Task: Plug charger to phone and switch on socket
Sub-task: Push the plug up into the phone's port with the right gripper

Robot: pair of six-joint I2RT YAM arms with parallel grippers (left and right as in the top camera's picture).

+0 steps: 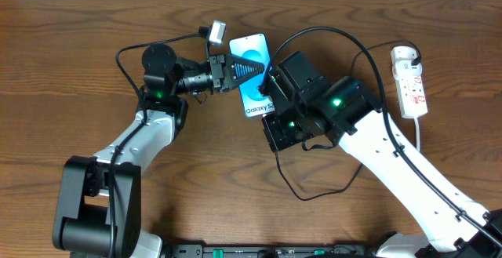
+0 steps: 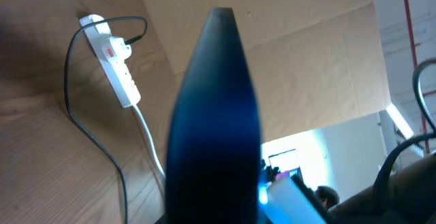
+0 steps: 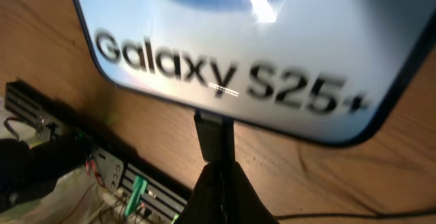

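Observation:
The phone has a bright blue screen and black "Galaxy S25+" text. My left gripper is turned on its side and shut on the phone from the left, one dark finger lying over the screen. My right gripper is shut on the charger's black connector, whose tip touches the phone's bottom edge; in the overhead view this gripper is at the phone's lower right. The white socket lies at the far right with the white plug head in it, also seen in the left wrist view.
The thin black charger cable loops over the wooden table under my right arm and shows near the socket. The socket's white cord runs toward the front. Black robot base hardware lines the front edge.

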